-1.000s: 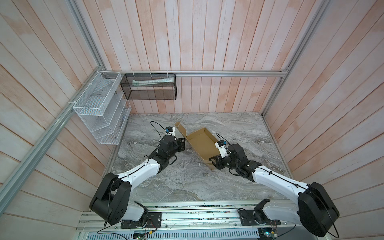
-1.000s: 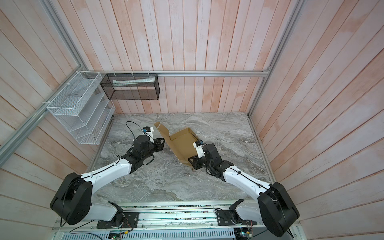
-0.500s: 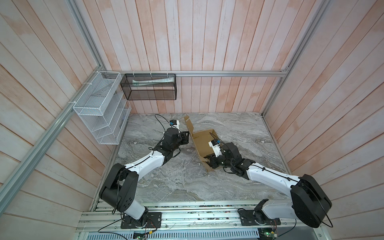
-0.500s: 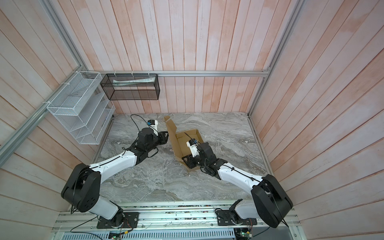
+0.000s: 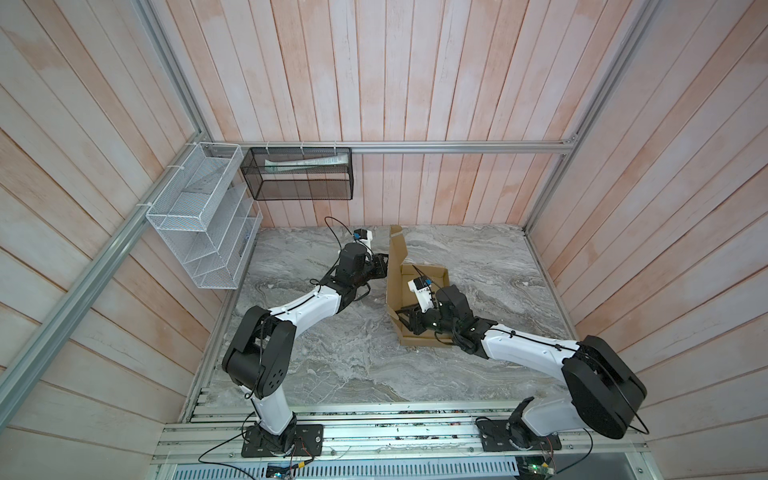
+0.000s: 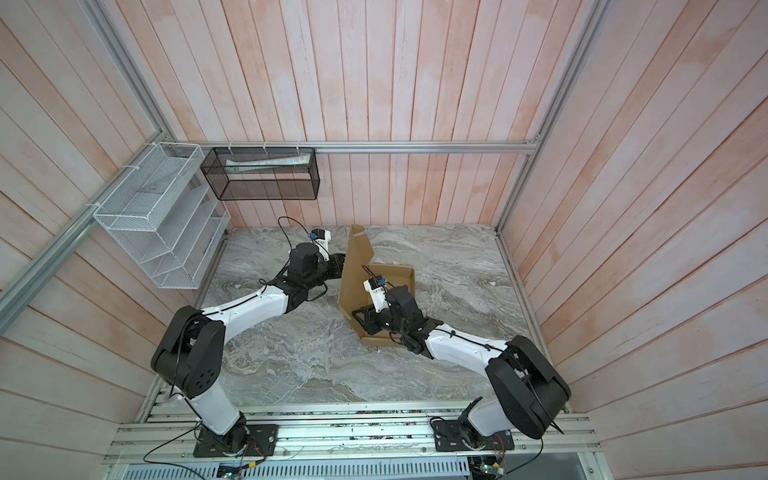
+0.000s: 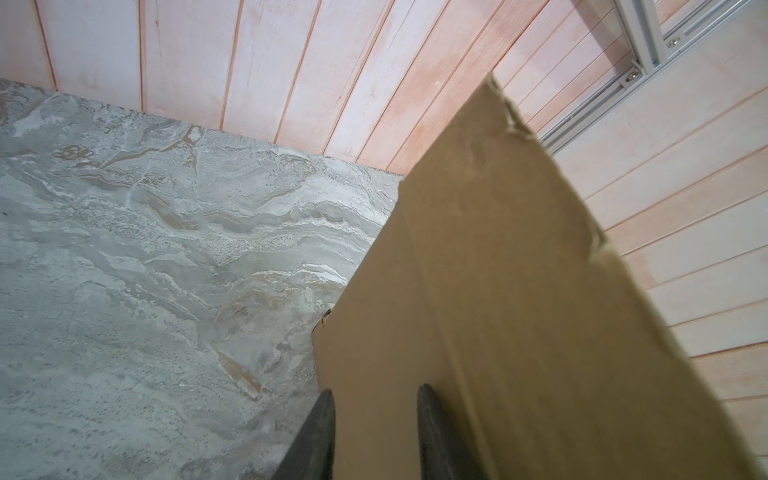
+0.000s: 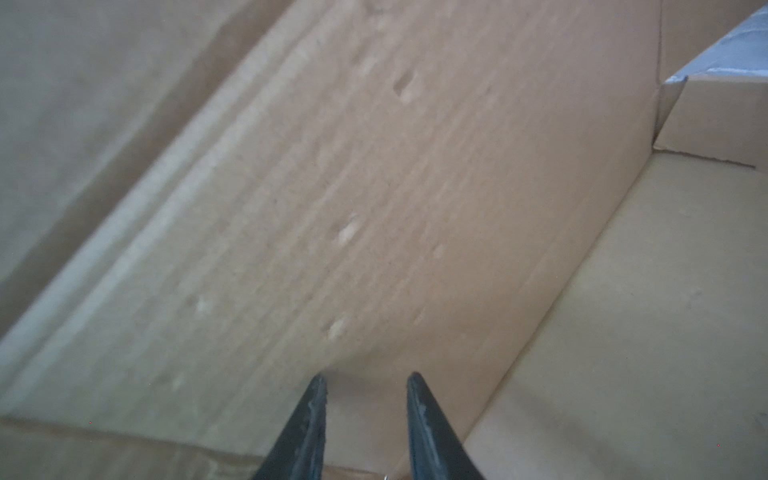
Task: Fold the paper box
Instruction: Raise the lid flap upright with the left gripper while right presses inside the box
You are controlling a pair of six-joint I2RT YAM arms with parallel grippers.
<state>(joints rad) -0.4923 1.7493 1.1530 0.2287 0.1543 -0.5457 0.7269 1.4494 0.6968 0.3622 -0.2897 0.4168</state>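
While the left gripper (image 7: 376, 395), narrowly parted and empty, leans on the outer face of the raised lid (image 5: 397, 257), the right gripper (image 8: 365, 380), also slightly apart and holding nothing, reaches inside the box (image 5: 432, 276) toward the lid's inner face near the crease. The box lies on the table (image 5: 353, 365) between the arms. A good fold, I judge, needs the left pushing squarely and the right pinning the floor, then clearing out before the lid lands.

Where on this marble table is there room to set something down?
Bare: the front of the grey marble tabletop, along the metal rail, and its far right corner past the tan cardboard paper box. Crowded: the middle, with the left end effector and right end effector at that box.
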